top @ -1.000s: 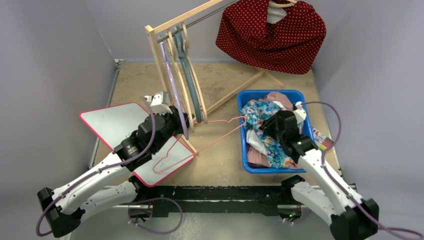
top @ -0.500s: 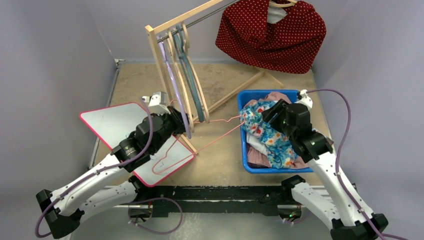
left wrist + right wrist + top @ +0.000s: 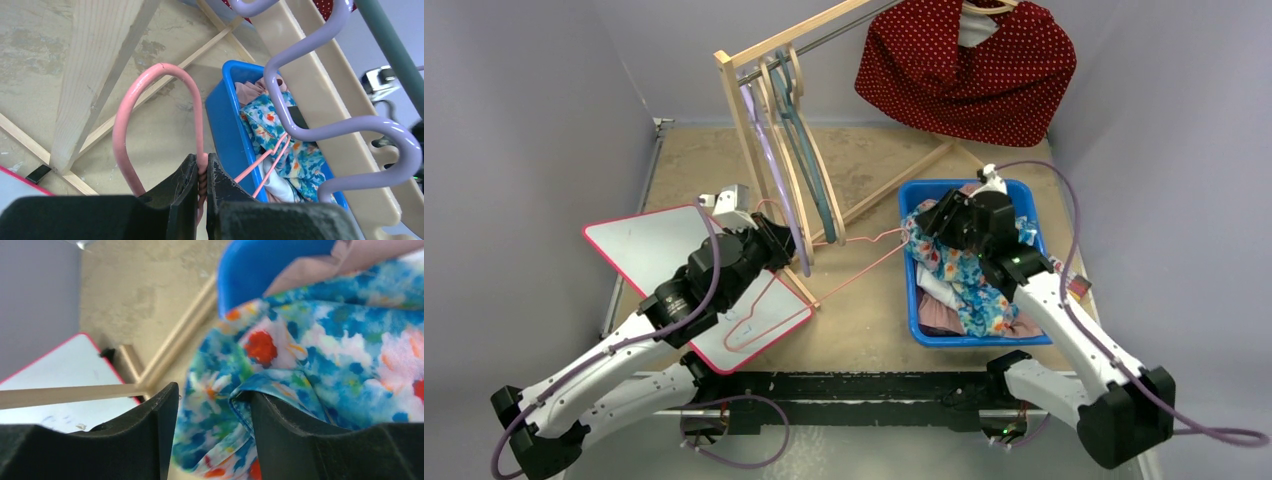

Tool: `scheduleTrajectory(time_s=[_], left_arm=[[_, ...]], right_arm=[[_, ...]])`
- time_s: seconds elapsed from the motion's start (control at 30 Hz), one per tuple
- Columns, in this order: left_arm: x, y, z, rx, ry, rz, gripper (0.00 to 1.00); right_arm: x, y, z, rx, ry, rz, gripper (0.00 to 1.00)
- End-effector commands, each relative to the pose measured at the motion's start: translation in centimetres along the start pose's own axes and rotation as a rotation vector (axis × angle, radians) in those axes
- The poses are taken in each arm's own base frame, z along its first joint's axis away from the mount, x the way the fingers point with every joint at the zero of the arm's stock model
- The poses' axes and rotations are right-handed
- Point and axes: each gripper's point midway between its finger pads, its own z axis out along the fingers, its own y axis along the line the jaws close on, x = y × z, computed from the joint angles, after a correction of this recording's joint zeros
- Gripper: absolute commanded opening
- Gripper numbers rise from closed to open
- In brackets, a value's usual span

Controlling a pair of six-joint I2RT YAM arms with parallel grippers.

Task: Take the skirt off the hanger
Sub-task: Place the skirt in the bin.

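Note:
The floral blue skirt (image 3: 961,272) lies bunched in the blue bin (image 3: 965,186), with one end of the pink wire hanger (image 3: 860,274) still caught in it. My left gripper (image 3: 767,236) is shut on the twisted neck below the hanger's hook (image 3: 121,120), its fingertips (image 3: 201,161) pinching the wire beside the rack. My right gripper (image 3: 931,226) hovers at the bin's far-left corner. In the right wrist view its jaws (image 3: 215,396) stand open, with a fold of the skirt (image 3: 320,350) between them, against the right finger.
A wooden rack (image 3: 742,108) stands mid-table holding lilac (image 3: 320,125), beige and teal hangers. A red dotted garment (image 3: 969,62) hangs at the far right end of its rail. A white board with pink edging (image 3: 646,245) lies under my left arm. Pink and white clothes (image 3: 941,310) fill the bin.
My right gripper has swung from the bin's middle to its far-left corner. The left arm has shifted slightly left, still holding the hanger.

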Motion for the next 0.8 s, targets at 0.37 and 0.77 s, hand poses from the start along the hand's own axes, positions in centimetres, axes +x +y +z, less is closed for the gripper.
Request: scheduleTrajectory(time_s=[0.37, 0.77], left_arm=[[-2.7, -1.2, -0.8, 0.032, -0.077, -0.006, 0.0], [-2.6, -1.0, -0.8, 0.034, -0.076, -0.001, 0.0]], right_arm=[[11.3, -15.3, 2.2, 0.525, 0.14, 0.125, 0.54], [1.9, -7.2, -6.9, 0.332, 0.004, 0.042, 0.87]])
